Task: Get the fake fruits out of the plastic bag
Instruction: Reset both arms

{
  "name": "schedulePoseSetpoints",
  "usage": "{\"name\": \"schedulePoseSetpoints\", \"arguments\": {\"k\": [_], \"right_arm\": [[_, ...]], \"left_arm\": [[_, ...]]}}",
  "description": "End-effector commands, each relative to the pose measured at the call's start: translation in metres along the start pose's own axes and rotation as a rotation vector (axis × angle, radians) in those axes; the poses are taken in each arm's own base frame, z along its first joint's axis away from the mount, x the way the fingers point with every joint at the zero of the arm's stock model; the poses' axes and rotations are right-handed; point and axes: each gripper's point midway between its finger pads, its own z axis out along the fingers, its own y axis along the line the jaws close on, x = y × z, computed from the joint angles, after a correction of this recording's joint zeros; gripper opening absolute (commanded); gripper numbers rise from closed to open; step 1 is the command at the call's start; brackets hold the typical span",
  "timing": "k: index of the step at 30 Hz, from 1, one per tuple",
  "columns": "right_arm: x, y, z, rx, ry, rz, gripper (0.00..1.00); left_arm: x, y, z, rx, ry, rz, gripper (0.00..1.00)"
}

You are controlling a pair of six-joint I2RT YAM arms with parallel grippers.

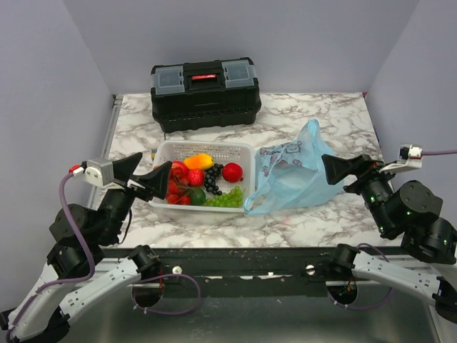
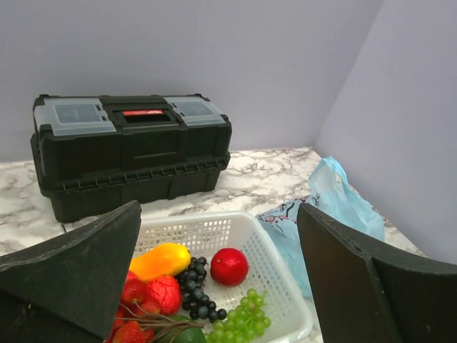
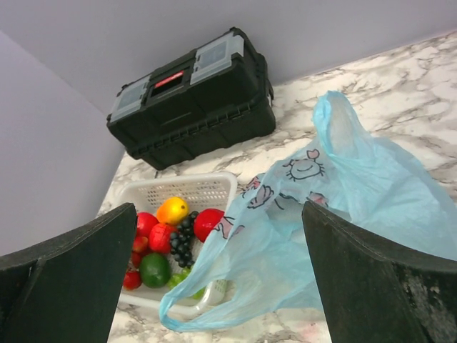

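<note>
Presently: left hand (image 2: 219,211), right hand (image 3: 219,209) both released, gripping nothing. Noted fake fruits (image 1: 196,175) in basket (image 1: 207,145) beside plastic bag (image 1: 296,179), cartoon faces printed. Toolbox (image 1: 205,100) red label (image 1: 203,76) unreadable.

Marble-patterned tabletop (image 1: 300,121) bearing three items. A black toolbox (image 1: 205,91) stands far beyond both grippers. A white mesh basket (image 1: 207,145) sits just ahead of the left gripper (image 1: 146,173). A light-blue plastic bag (image 1: 296,179) lies slumped just ahead of the right gripper (image 1: 337,170), one handle loop against the basket's corner.
</note>
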Motion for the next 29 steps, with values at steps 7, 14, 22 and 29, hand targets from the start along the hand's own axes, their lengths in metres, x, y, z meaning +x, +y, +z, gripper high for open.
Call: {"name": "schedulePoseSetpoints", "arguments": {"k": [7, 14, 22, 29], "right_arm": [[-0.007, -0.022, -0.011, 0.065, -0.004, -0.032, 1.0], [-0.009, -0.024, -0.011, 0.075, -0.017, -0.016, 1.0], [-0.008, -0.026, -0.013, 0.068, -0.027, 0.005, 1.0], [-0.007, -0.031, -0.015, 0.084, -0.024, -0.005, 1.0]], "left_arm": [[-0.027, 0.021, -0.014, -0.085, -0.04, 0.058, 0.9], [-0.028, 0.028, -0.022, -0.104, -0.052, 0.061, 0.9], [-0.03, 0.028, -0.021, -0.103, -0.054, 0.071, 0.9], [-0.025, 0.025, -0.019, -0.094, -0.047, 0.062, 0.9]]}}
